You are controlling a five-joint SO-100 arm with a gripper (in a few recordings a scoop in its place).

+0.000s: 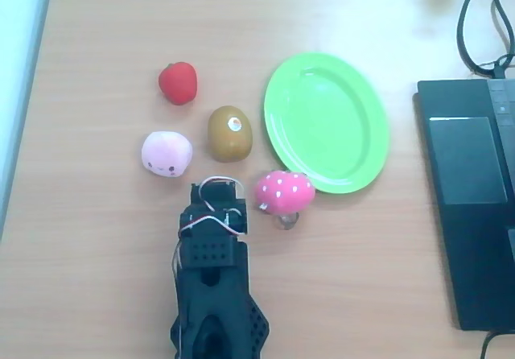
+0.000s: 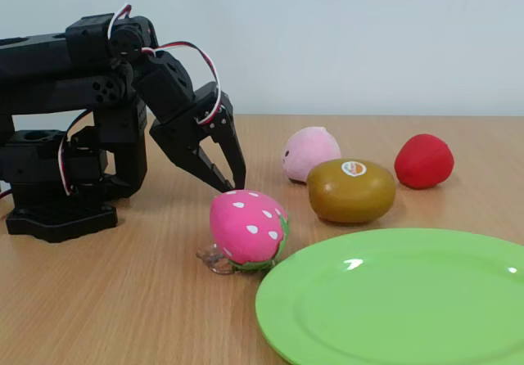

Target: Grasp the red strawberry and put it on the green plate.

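Nothing looks done yet from where I sit: strawberry lies on the counter left of the empty plate in the overhead view, my hand nearly closed, empty, well short of it.

The black arm's pincer points down at the wooden bench, tips close together just above and behind the pink white-dotted strawberry toy; that toy stands just beside the rim of the lime-green oval plastic plate; farther back sit the brown kiwi toy, the pale pink round toy and the solid-red strawberry toy.
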